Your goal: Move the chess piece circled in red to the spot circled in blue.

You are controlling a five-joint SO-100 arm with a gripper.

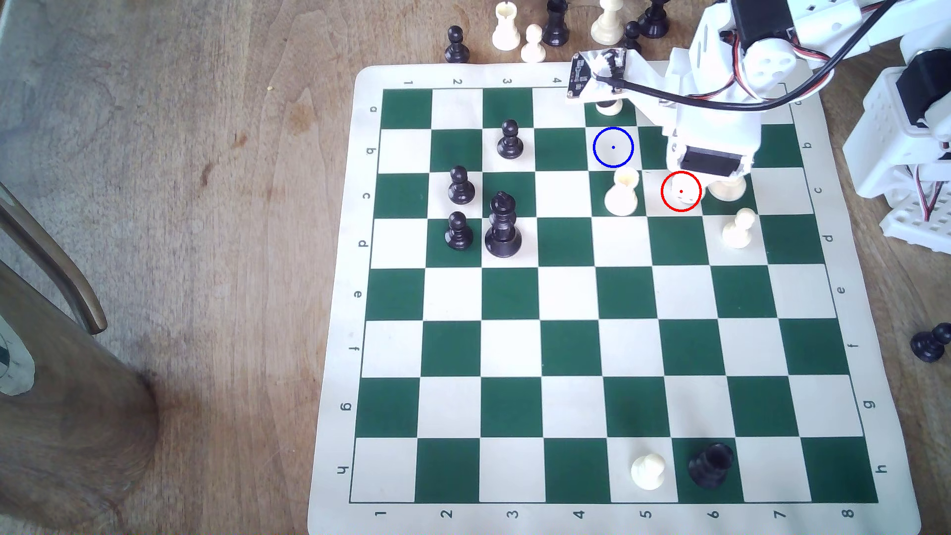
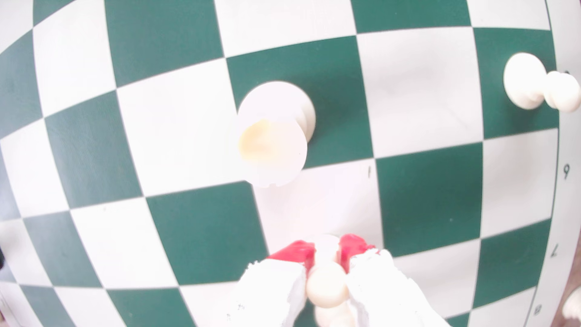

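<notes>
The chess piece circled in red is a small cream pawn (image 1: 682, 195) at a white square inside the red ring, just under the white arm (image 1: 710, 128). In the wrist view its ball head (image 2: 325, 287) sits between the two red-padded fingers (image 2: 297, 254), and my gripper (image 2: 325, 251) is shut on it. I cannot tell whether its base still touches the board. The spot circled in blue (image 1: 613, 147) is a bare white square with a blue ring and dot, one square back and to the exterior view's left of the pawn.
A taller cream piece with a cup top (image 1: 622, 193) (image 2: 273, 132) stands right beside the blue spot. Other cream pieces (image 1: 739, 229) (image 1: 725, 189) (image 1: 609, 106) crowd the arm. Black pieces (image 1: 502, 226) group at the board's left, and spare pieces (image 1: 532, 43) stand behind the board.
</notes>
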